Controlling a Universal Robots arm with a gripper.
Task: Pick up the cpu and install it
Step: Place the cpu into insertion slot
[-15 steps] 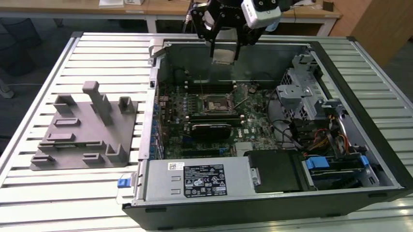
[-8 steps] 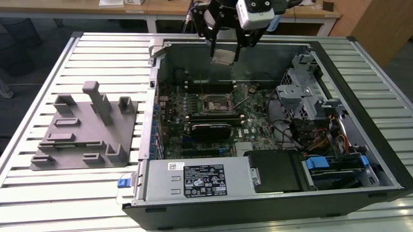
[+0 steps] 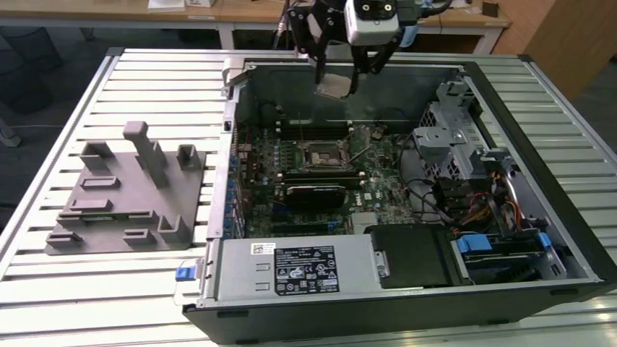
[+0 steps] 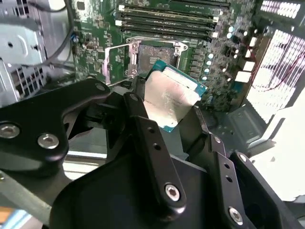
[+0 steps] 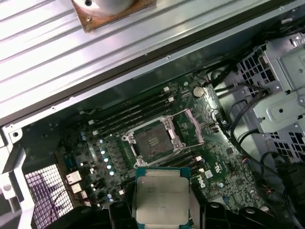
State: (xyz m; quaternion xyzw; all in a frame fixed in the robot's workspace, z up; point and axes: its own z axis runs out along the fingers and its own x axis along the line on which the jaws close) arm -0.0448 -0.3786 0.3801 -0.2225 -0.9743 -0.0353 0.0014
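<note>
Gripper jaws pinch the cpu by opposite edges (lid face left bare), high above the motherboard, likely lining up with its open socket.

Black pincer, silver screws, white housing
</note>
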